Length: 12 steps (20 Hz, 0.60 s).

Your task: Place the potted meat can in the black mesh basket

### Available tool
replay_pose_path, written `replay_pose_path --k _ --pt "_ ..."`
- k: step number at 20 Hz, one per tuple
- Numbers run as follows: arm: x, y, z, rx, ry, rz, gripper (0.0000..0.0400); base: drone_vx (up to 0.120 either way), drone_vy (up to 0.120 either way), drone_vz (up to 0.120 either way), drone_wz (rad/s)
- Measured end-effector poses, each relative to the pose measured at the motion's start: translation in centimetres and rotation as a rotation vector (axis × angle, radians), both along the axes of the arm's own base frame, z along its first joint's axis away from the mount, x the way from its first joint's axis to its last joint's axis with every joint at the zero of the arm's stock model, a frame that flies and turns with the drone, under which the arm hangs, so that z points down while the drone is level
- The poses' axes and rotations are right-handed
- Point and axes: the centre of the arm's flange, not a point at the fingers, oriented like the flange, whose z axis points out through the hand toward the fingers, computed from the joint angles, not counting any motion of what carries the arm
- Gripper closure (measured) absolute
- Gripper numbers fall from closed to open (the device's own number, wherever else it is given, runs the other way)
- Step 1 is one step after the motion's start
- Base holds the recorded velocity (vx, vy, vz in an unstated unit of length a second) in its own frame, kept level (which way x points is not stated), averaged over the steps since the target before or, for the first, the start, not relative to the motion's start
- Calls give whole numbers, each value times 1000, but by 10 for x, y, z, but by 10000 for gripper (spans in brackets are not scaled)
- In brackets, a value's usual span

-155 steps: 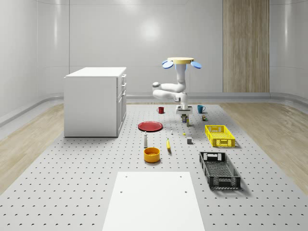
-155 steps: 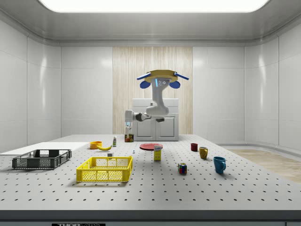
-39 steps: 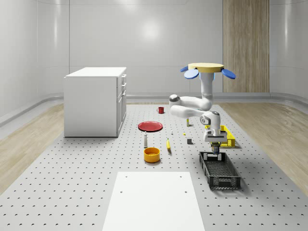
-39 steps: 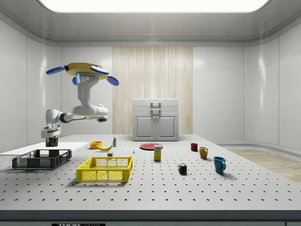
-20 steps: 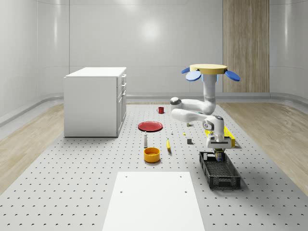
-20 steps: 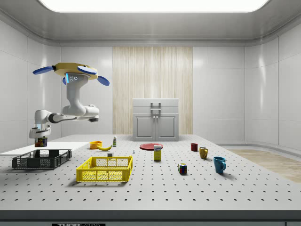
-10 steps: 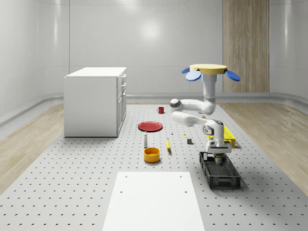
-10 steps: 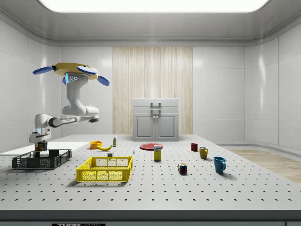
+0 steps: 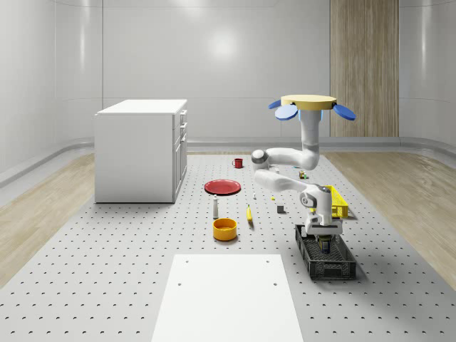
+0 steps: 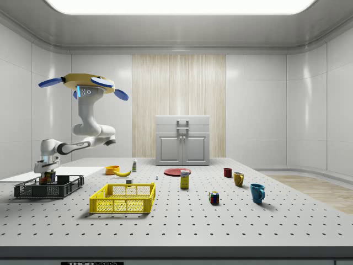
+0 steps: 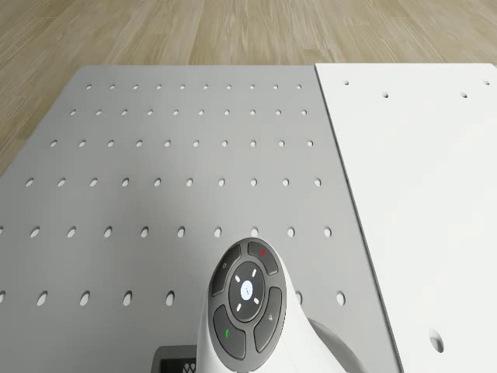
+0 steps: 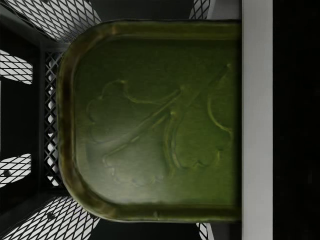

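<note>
So I'm hovering up high with my drone body (image 9: 308, 105) over the desk (image 9: 128, 271), behind the black basket (image 9: 325, 256) in the lower right of the whole-scene view, with the yellow crate (image 9: 336, 200) just past it. My arm bends down and forward so my jaws (image 9: 324, 243) sit inside the basket, pinching the can (image 9: 325, 246) between them. In the side view that puts the can (image 10: 48, 177) at the far left of the frame, dipped down among the mesh walls of the basket (image 10: 48, 187), with the crate (image 10: 123, 198) well to its right. Can't tell whether the can is touching the basket floor. From my wrist, the can's green top (image 12: 155, 120) sits right up close, mesh showing around its edges. The drone view has my arm (image 11: 247, 311) over the desk's holes, beside the white panel (image 11: 419, 194).
</note>
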Motion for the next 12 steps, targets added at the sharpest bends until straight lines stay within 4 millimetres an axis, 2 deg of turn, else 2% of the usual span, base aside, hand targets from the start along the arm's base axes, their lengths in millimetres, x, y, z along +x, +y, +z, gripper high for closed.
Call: replay_pose_path --k 5,12 --pt "0 0 7 2 -1 -6 40 0 0 0 0" --pt "0 0 -12 4 -2 -11 7 0 0 0 0"
